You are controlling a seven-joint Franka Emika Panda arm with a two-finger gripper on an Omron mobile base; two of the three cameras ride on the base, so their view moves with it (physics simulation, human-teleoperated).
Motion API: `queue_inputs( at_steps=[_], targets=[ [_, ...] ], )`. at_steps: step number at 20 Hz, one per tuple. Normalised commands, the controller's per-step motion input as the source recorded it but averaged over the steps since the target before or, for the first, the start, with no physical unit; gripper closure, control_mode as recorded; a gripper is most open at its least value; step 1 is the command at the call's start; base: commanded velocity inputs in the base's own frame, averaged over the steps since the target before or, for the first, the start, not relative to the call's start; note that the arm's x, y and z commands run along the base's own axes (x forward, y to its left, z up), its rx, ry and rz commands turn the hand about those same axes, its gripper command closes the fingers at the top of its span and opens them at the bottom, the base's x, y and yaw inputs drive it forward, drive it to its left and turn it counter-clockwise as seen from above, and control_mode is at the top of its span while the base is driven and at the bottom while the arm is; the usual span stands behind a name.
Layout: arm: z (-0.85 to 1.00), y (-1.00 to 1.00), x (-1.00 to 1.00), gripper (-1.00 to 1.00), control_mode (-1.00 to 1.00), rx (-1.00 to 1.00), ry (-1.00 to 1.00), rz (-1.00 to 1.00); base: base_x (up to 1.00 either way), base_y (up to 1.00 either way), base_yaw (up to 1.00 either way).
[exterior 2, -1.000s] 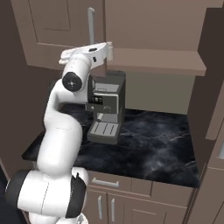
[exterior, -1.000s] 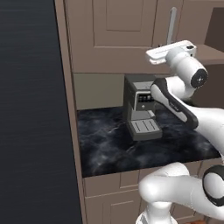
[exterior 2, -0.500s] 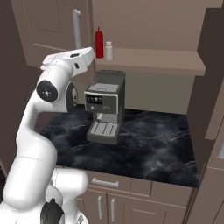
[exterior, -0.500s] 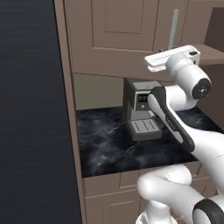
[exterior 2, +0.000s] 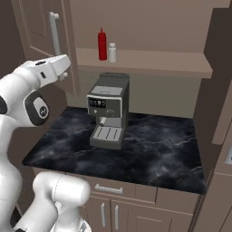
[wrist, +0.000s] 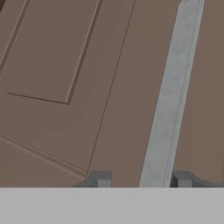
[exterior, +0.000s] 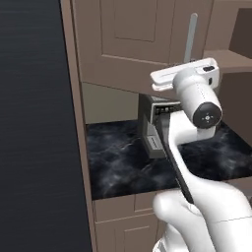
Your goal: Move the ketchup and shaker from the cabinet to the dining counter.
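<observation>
Arm raised, hand level – gripper (wrist: pixel 140 180) fingers straddle cabinet (exterior 2: pixel 41 27) handle (wrist: pixel 168 100), open, not clamped.

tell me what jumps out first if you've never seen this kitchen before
The red ketchup and the pale shaker stand side by side on the open brown cabinet shelf, right above a grey coffee machine on the black marble worktop. To the left, the white arm's gripper faces a cabinet door, its fingertips either side of the long silver handle.
</observation>
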Motion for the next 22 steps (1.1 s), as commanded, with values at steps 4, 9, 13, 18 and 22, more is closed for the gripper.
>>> queue_inputs(
  at_steps=[4, 9, 13, 18, 22],
  targets=[
    [0.34, 0.81, -0.73, 1.0, -1.0, -0.08, 0.1, -0.16, 0.0, 0.0, 0.0],
    [0.29, 0.54, -0.6, -1.0, -1.0, -0.05, 0.09, -0.12, 0.0, 0.0, 0.0],
    [0.21, -0.03, -0.74, -1.0, -1.0, -0.01, 0.0, -0.02, 0.0, 0.0, 0.0],
    [0.19, -0.99, -1.0, -1.0, -1.0, 0.12, -0.23, 0.0, 0.0, 0.0, 0.0],
    [0.32, -1.0, -0.96, -1.0, -1.0, 0.2, -0.11, 0.0, 0.0, 0.0, 0.0]
  ],
)
